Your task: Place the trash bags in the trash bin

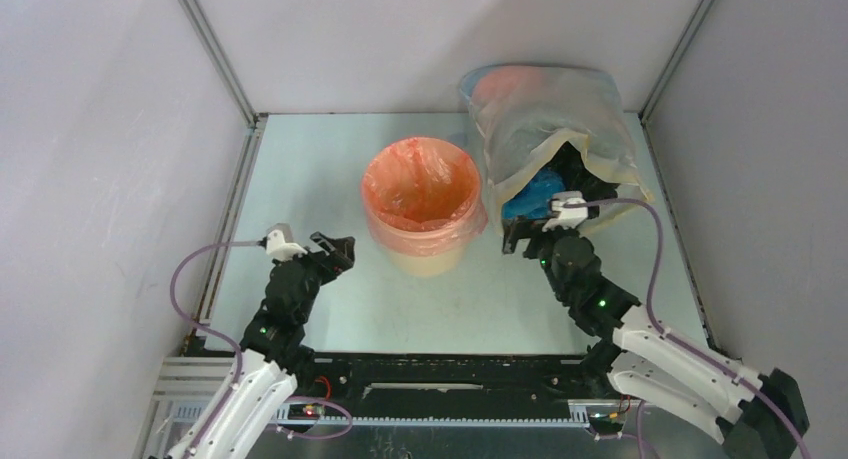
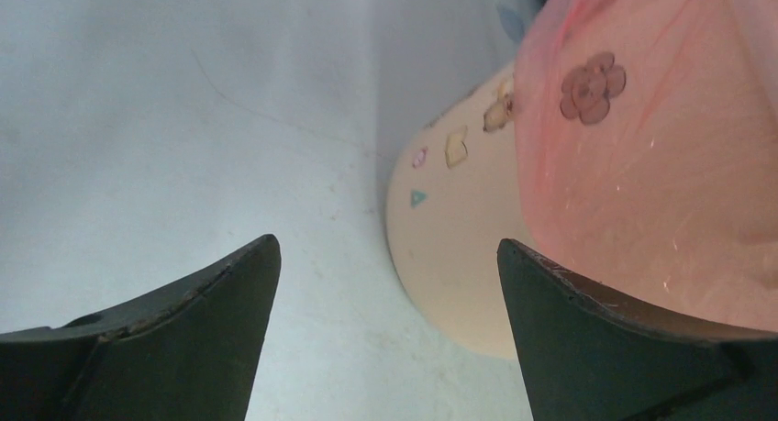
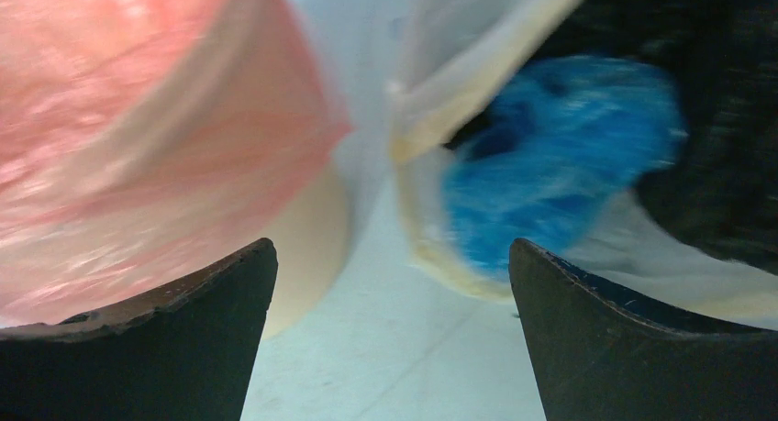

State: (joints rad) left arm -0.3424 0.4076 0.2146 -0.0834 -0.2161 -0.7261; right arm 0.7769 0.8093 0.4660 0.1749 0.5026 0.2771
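Roughly at the middle of the desk [image 1: 300, 169] stands the trash bin [image 1: 432, 261], upright, its cream wall [image 2: 459, 247] printed with small motifs [image 2: 456, 148]. An orange liner [image 1: 420, 184] fills it and folds down over the rim. Just to its right a large clear sack [image 1: 560, 109] slumps at the back right, touching or nearly touching the bin. A blue trash bag [image 1: 530, 191] and a black trash bag [image 1: 575, 169] show at the sack's open mouth. The right end effector [image 1: 525, 237] hovers before that mouth with its jaws spread wide and nothing between them, the blue bag [image 3: 550, 155] just ahead. The left end effector [image 1: 335, 247] sits near the bin's left side, also wide open and empty.
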